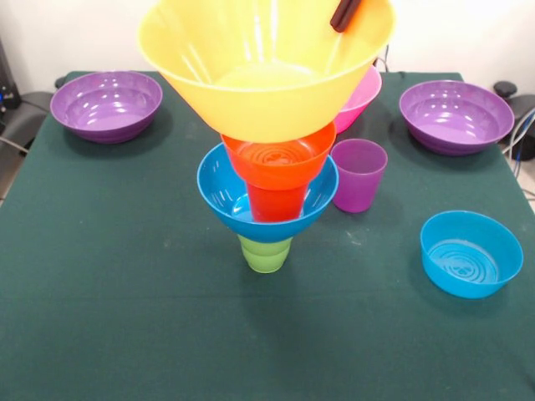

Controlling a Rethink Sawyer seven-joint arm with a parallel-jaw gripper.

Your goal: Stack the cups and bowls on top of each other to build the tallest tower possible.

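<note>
no readable text, labels, brands or numbers on anything in view

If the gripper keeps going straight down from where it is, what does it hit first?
Probably the inside wall of the large yellow bowl topping the tower. The gripper shows only as a dark tip at that bowl's rim; depth is unclear.
</note>
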